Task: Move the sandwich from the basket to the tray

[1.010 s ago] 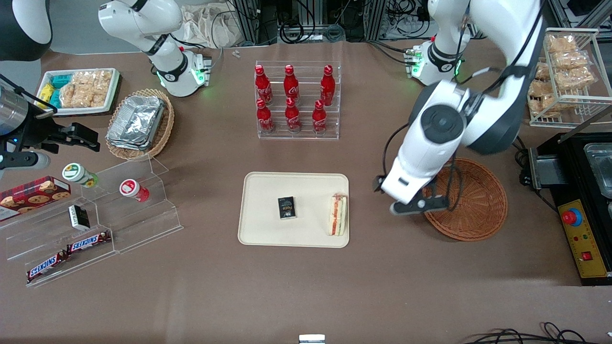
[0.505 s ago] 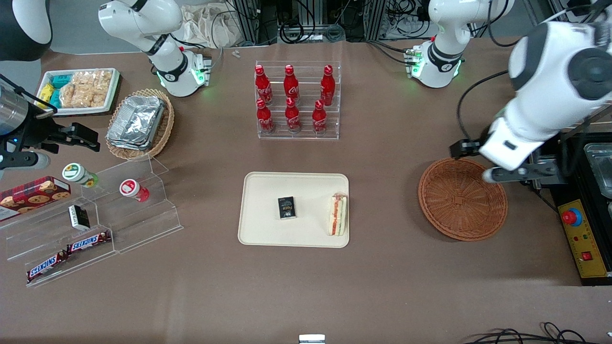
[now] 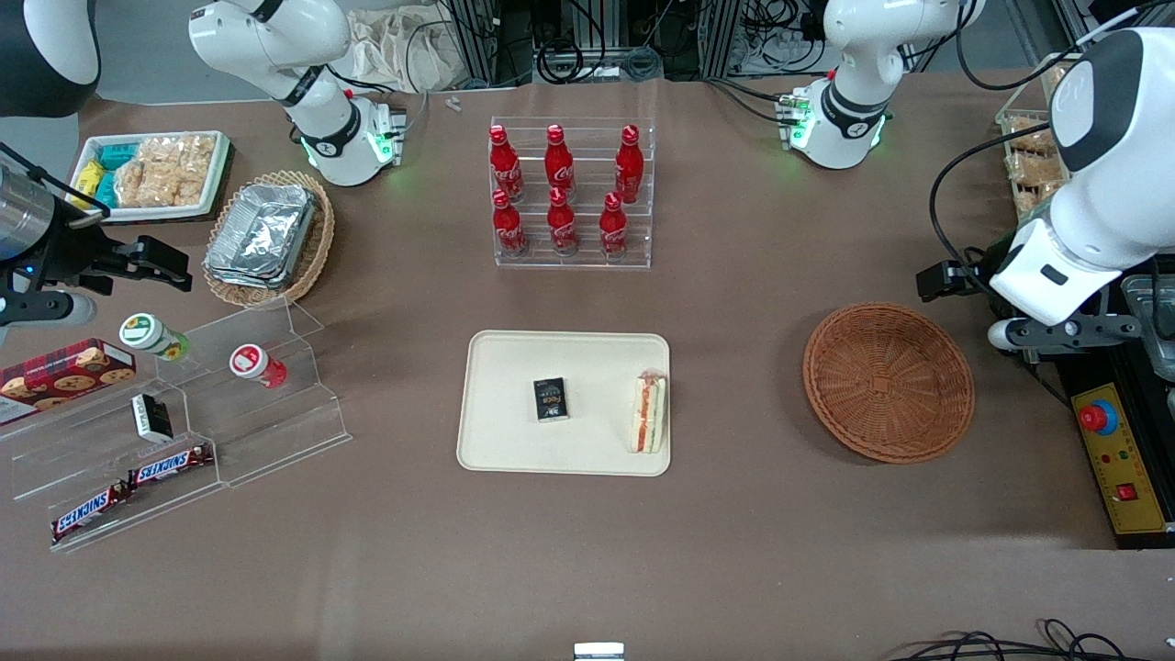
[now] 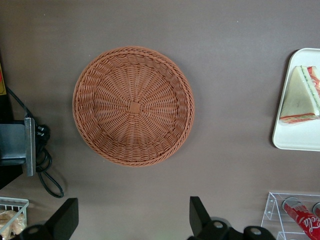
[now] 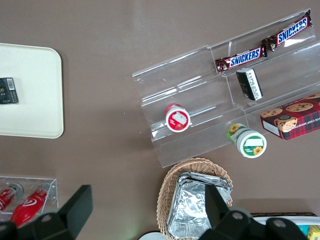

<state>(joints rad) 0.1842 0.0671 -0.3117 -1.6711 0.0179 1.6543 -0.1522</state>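
Nearest the front camera, low in the frame's left part, two Snickers bars (image 3: 128, 487) lie on the lowest step of a clear acrylic riser (image 3: 184, 431), with a small dark packet (image 3: 151, 416), a red-capped cup (image 3: 257, 364), a green-lidded cup (image 3: 152, 335) and a red cookie box (image 3: 64, 372) on the steps above.

At the centre of the brown table (image 3: 587, 569) sits the cream-beige tray (image 3: 505, 441). On it lies the sandwich (image 3: 648, 412), a white bread wedge with its red and green filling edge showing, close against the tray rim on the side toward the working arm. A small black box (image 3: 551, 399) rests near the tray's middle, apart from the sandwich.

Right of centre in the frame sits the round reddish-brown wicker basket (image 3: 889, 382), well apart from the tray, with nothing in it.

At the frame's right edge the gripper (image 3: 1065, 332) hangs above the table just beside the basket, over the edge of a black machine with a red button (image 3: 1098, 418). Its fingers (image 4: 66, 219) are spread wide and hold nothing.

Farther from the camera, six red cola bottles (image 3: 560, 193) stand in a clear rack. At upper left, a tan oval basket holds foil containers (image 3: 262, 234), and a white tray holds snack packets (image 3: 151, 170).
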